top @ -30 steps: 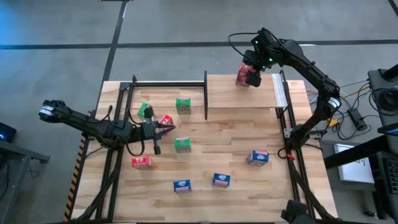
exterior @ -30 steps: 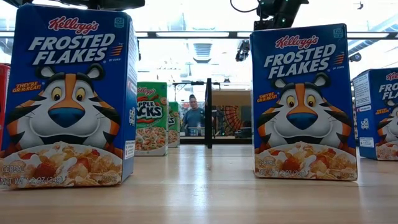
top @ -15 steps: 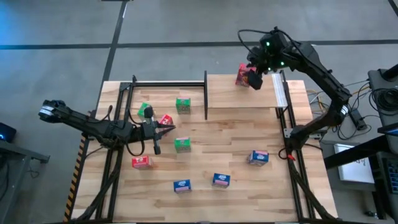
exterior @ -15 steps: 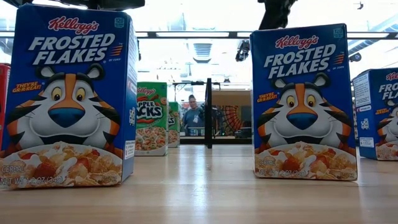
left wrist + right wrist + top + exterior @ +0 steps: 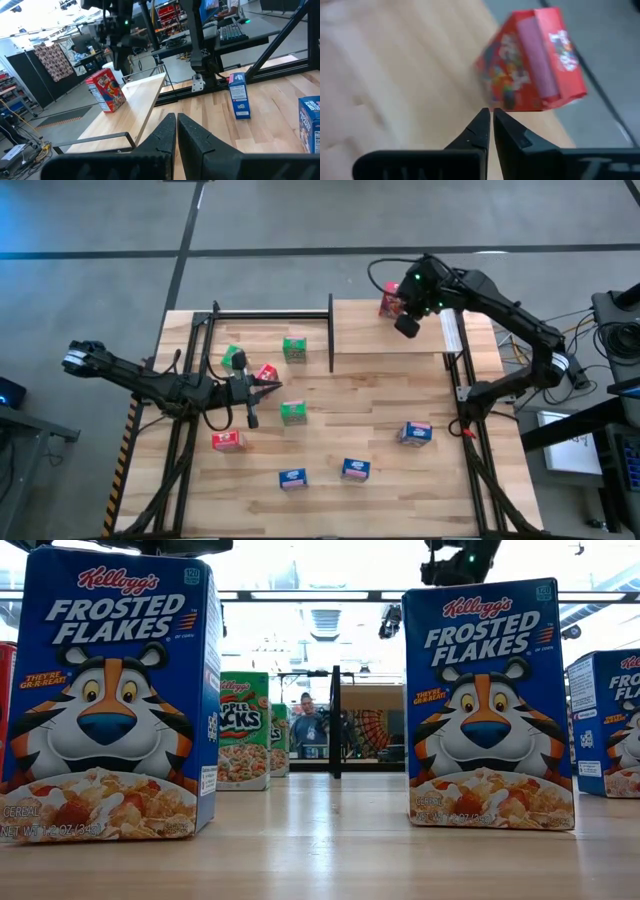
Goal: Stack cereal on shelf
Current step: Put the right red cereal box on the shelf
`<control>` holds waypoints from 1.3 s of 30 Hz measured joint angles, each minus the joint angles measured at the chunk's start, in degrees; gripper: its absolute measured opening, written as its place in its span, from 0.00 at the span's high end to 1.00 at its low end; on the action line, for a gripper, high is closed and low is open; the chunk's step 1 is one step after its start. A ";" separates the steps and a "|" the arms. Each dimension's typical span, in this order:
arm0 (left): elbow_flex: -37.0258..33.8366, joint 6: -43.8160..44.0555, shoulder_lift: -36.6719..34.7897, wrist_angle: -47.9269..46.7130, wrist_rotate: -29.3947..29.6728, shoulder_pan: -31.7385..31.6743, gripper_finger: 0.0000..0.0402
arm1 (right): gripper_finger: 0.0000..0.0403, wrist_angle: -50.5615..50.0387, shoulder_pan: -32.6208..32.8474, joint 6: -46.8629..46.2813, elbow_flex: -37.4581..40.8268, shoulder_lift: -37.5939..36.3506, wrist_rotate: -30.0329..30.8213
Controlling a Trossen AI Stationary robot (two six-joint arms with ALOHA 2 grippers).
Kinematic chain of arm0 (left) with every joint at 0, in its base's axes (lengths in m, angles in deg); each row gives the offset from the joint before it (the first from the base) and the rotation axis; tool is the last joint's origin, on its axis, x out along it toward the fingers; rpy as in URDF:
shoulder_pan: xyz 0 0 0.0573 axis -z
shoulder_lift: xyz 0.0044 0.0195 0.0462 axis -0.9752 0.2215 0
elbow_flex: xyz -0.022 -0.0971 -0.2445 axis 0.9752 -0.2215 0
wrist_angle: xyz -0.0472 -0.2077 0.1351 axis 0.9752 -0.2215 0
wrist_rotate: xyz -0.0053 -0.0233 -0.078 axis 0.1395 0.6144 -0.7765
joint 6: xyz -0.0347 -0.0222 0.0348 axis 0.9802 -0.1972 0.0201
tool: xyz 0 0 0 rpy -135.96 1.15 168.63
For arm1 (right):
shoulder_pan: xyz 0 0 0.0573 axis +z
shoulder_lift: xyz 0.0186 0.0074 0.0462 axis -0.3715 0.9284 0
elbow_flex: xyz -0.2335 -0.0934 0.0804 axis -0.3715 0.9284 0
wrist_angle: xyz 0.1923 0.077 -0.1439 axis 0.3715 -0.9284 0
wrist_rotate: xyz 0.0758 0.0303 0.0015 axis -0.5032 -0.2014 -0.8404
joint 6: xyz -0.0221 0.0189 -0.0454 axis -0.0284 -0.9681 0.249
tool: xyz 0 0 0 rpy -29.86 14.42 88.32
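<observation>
1. A red cereal box (image 5: 390, 303) stands upright on the shelf (image 5: 370, 330), at its far edge, about midway along.
2. Right gripper (image 5: 408, 326) hangs over the shelf just beside that box, apart from it; fingers pressed together, holding nothing.
3. Off the shelf on the tabletop (image 5: 330, 440): three green boxes (image 5: 294, 348), two more red boxes (image 5: 227, 440), and three blue boxes (image 5: 355, 469), the blue ones toward the front.
4. Left gripper (image 5: 270, 387) is held well above the tabletop, well apart from the shelf; fingers closed and empty.
</observation>
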 joint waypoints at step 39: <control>0.00 0.00 0.01 -0.13 0.00 -0.02 1.00 | 0.97 3.57 -1.99 9.64 1.03 1.81 6.20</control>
